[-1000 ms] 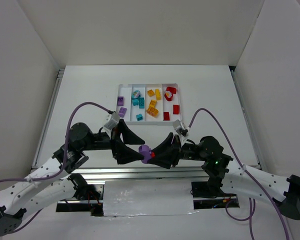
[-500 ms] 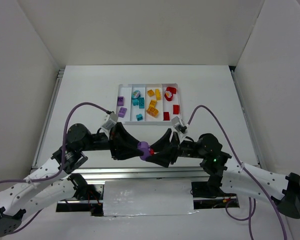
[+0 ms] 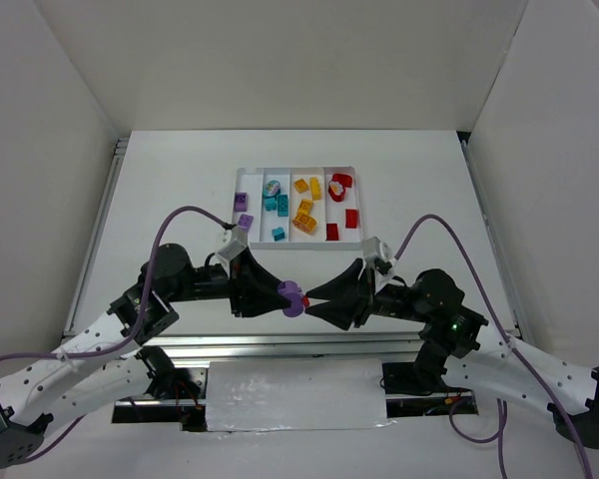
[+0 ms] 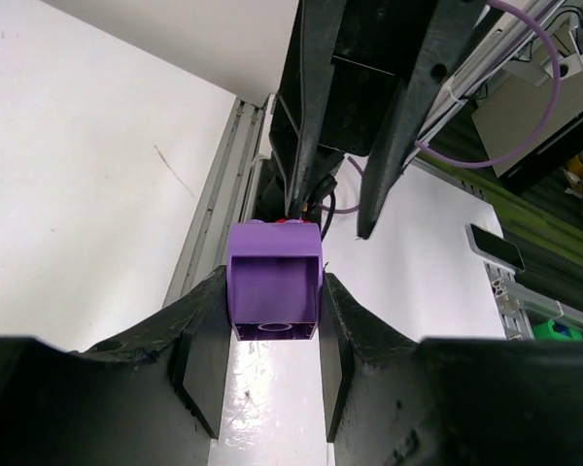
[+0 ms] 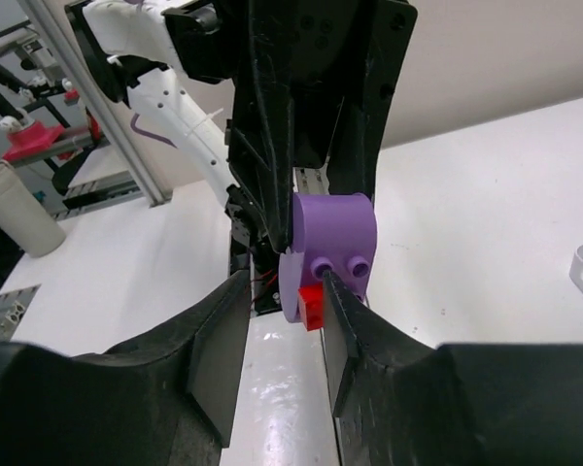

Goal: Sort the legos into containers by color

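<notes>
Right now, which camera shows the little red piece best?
Right wrist: the red piece sits large and clear against the purple brick. Left wrist shows only a red sliver past that brick's far edge; from the top it is a tiny speck.

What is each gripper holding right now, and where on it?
Left gripper clamps the purple brick by its two side walls. Right gripper holds nothing yet; its open fingers are at the small red brick stuck to it.
</notes>
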Controlling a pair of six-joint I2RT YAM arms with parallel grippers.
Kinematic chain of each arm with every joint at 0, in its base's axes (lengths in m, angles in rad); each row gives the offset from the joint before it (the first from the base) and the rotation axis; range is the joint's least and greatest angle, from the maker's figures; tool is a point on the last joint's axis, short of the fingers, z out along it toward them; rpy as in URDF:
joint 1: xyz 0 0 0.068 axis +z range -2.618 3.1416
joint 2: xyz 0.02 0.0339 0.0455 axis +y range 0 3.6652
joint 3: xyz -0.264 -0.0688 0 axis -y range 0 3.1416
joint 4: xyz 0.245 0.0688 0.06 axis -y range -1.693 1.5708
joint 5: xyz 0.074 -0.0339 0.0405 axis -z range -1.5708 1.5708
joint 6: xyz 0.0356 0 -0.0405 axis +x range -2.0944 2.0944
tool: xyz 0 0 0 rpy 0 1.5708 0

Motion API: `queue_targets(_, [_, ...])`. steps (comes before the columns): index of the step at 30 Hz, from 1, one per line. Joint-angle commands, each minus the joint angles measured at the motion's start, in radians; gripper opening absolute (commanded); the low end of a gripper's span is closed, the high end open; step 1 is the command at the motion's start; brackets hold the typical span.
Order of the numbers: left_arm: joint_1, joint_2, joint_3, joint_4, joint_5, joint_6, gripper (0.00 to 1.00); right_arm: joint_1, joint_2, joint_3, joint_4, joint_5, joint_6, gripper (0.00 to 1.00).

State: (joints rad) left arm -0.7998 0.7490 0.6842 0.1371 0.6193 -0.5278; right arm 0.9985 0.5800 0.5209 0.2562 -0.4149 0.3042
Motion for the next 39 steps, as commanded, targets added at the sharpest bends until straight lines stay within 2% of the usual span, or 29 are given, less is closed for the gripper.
queue_targets(1, [0.004, -0.002, 0.011, 0.074, 0.04, 0.011, 0.0, -0.001, 0.011, 0.054, -0.071, 0.005, -0.054, 0.42])
queue_targets(5, [0.002, 0.003, 0.0, 0.11, 0.059, -0.008, 0.0, -0.003, 0.02, 0.056, -0.066, -0.015, -0.045, 0.4])
queue_targets(7, [0.002, 0.003, -0.002, 0.122, 0.065, -0.011, 0.0, -0.001, 0.018, 0.056, -0.069, -0.013, -0.047, 0.45])
queue_targets(15, [0.004, -0.028, -0.02, 0.163, 0.114, -0.018, 0.0, -0.012, 0.018, 0.059, -0.1, 0.018, -0.042, 0.5])
queue_targets(20, [0.004, -0.036, -0.034, 0.191, 0.131, -0.023, 0.0, -0.026, 0.017, 0.047, -0.065, -0.039, -0.024, 0.42])
queue_targets(27, [0.002, -0.017, -0.043, 0.205, 0.155, -0.02, 0.0, -0.04, 0.001, 0.045, -0.011, -0.12, 0.009, 0.46])
queue_targets(29, [0.004, -0.017, -0.048, 0.211, 0.158, -0.02, 0.0, -0.043, 0.003, 0.05, -0.009, -0.136, 0.013, 0.42])
queue_targets(33, [0.004, -0.022, -0.049, 0.211, 0.152, -0.017, 0.0, -0.047, 0.006, 0.048, 0.003, -0.156, 0.021, 0.41])
queue_targets(35, [0.004, -0.019, -0.048, 0.206, 0.148, -0.014, 0.0, -0.046, 0.007, 0.048, 0.011, -0.16, 0.027, 0.52])
queue_targets(39, [0.004, -0.016, -0.051, 0.203, 0.137, -0.012, 0.0, -0.046, 0.007, 0.048, 0.028, -0.173, 0.038, 0.52])
